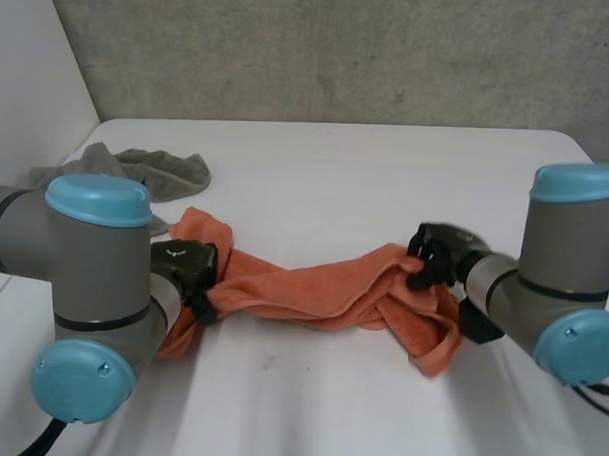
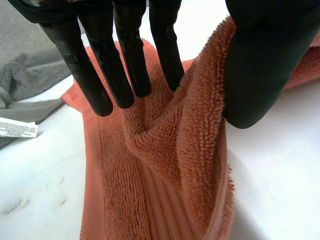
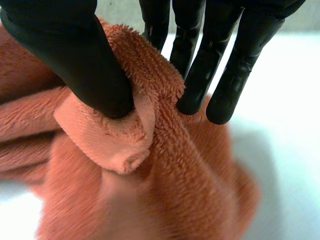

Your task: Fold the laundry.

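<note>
As the orange towel [image 1: 312, 288] lies between them, left hand [image 1: 186, 264] and right hand [image 1: 439, 256] each pinch an end.

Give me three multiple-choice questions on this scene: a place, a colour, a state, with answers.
1. The grey towel lies: A) beyond the left arm B) in a basket C) on the floor
2. The stretched towel between left hand and right hand is: A) blue B) orange C) white
3. The right hand is: A) open, off the cloth B) pinching the stretched towel C) curled, empty
Answers: A, it lies bunched beyond the left arm; B, orange terry in all views; B, thumb and fingers clamp a fold.
</note>
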### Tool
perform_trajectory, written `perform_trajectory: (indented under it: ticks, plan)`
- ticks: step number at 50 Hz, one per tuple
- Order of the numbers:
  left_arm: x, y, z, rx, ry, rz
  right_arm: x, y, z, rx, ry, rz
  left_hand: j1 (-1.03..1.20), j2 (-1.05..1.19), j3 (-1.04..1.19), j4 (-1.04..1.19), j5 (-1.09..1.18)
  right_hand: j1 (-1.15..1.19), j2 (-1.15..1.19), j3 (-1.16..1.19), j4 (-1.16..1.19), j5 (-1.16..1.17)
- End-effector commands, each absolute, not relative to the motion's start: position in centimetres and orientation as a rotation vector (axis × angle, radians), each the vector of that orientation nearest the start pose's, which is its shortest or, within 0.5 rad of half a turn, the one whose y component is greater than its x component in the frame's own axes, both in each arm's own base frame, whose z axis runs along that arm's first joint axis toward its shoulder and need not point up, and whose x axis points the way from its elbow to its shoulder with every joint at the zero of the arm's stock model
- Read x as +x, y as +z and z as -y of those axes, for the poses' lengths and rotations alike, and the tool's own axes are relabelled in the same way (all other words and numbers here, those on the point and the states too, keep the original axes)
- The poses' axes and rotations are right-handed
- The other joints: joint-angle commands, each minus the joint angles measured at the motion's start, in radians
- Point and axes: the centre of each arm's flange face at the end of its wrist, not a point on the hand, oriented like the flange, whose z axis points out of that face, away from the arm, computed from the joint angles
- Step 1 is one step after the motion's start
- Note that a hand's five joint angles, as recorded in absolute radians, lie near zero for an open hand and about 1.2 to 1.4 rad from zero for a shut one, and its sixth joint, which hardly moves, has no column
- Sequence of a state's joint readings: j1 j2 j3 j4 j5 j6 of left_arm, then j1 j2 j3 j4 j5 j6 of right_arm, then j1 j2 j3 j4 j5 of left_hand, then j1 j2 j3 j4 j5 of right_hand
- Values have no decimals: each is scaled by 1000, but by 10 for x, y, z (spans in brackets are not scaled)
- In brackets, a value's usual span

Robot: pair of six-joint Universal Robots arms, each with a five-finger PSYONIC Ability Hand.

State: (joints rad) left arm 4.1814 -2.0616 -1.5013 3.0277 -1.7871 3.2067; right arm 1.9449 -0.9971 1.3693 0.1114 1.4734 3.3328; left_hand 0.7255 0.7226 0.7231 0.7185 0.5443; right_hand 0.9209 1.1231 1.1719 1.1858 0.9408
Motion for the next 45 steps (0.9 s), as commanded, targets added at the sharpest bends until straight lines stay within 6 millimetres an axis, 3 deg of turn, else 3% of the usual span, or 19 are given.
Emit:
perform_trajectory:
  ticks: [1, 3, 6, 7, 9, 12, 16, 19, 23, 26, 29, 34, 35, 38, 39, 42, 43, 45]
  plan:
    - [-266, 159, 239, 646, -1576, -2682, 263, 234, 287, -698, -1707, -2267, 482, 485, 485, 489, 489, 475, 273, 224, 210, 281]
    - [-264, 161, 239, 641, -1574, -2678, 259, 249, 278, -870, -1761, -2271, 670, 673, 672, 677, 676, 475, 273, 224, 210, 281]
    - [-263, 172, 238, 651, -1609, -2651, 253, 265, 267, -1083, -1785, -2287, 671, 674, 673, 678, 677, 475, 273, 224, 210, 281]
    - [-261, 184, 235, 680, -1641, -2615, 252, 269, 265, -1127, -1792, -2290, 671, 674, 673, 678, 677, 475, 273, 224, 210, 281]
    - [-259, 192, 233, 709, -1656, -2581, 249, 280, 259, -1190, -1813, -2287, 671, 674, 673, 678, 677, 475, 273, 224, 210, 281]
    - [-255, 221, 226, 810, -1729, -2443, 243, 307, 246, -1259, -1876, -2260, 671, 674, 673, 678, 677, 475, 273, 224, 210, 281]
    - [-252, 242, 222, 893, -1775, -2319, 240, 316, 236, -1341, -1840, -2278, 671, 674, 673, 678, 677, 475, 273, 224, 210, 281]
    - [-250, 244, 223, 929, -1756, -2278, 238, 310, 232, -1415, -1767, -2311, 671, 674, 673, 678, 677, 475, 273, 224, 210, 281]
    - [-247, 239, 231, 999, -1686, -2218, 236, 284, 233, -1547, -1605, -2374, 671, 674, 673, 678, 677, 475, 273, 224, 210, 281]
    - [-250, 221, 242, 1062, -1603, -2201, 239, 254, 245, -1624, -1479, -2418, 671, 674, 673, 678, 677, 475, 273, 224, 210, 281]
    - [-260, 209, 262, 1090, -1577, -2182, 244, 241, 266, -1631, -1503, -2448, 671, 674, 673, 678, 677, 475, 273, 224, 210, 281]
    - [-279, 217, 308, 1018, -1703, -2095, 258, 258, 319, -1525, -1897, -2405, 671, 674, 673, 678, 677, 475, 273, 224, 210, 281]
    - [-286, 234, 325, 951, -1807, -2028, 263, 278, 337, -1442, -2101, -2336, 671, 674, 673, 678, 677, 475, 273, 224, 210, 281]
    - [-293, 273, 343, 836, -1994, -1893, 266, 317, 359, -1277, -2424, -2167, 671, 674, 673, 678, 677, 475, 273, 224, 210, 281]
    - [-296, 299, 351, 755, -2114, -1798, 269, 343, 366, -1176, -2612, -2029, 671, 674, 673, 678, 677, 475, 273, 224, 210, 281]
    - [-301, 330, 357, 653, -2281, -1662, 272, 370, 371, -1046, -2815, -1839, 671, 674, 673, 678, 677, 475, 273, 224, 210, 281]
    - [-300, 351, 355, 585, -2369, -1558, 272, 386, 371, -977, -2913, -1731, 671, 674, 673, 678, 677, 475, 273, 224, 210, 281]
    - [-298, 374, 349, 518, -2451, -1470, 271, 399, 367, -929, -2974, -1654, 671, 674, 673, 678, 677, 475, 273, 224, 210, 281]
